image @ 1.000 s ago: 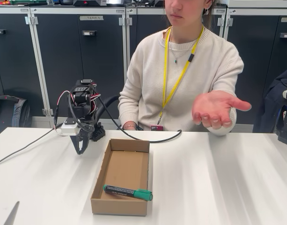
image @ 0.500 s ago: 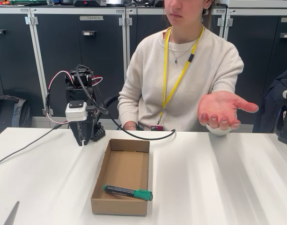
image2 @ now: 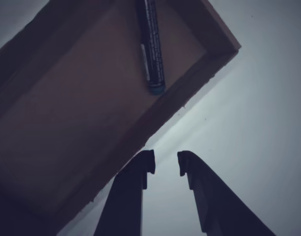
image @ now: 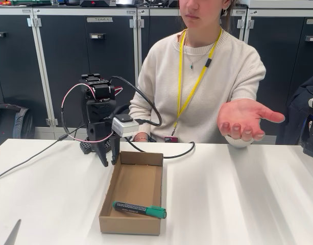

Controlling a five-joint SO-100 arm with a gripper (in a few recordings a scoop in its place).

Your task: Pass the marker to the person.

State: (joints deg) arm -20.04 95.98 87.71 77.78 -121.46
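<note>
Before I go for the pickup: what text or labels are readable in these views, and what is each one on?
"TEAM 4": my best reading of the label on the cabinet door behind the arm; it is small and soft.
White print on the marker barrel: too small to read in the fixed view, blurred in the wrist view.
Other cabinet labels along the top edge: unreadable.

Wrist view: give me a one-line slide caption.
Empty gripper, jaws slightly apart, hangs over white table beside the cardboard box holding the marker.
</note>
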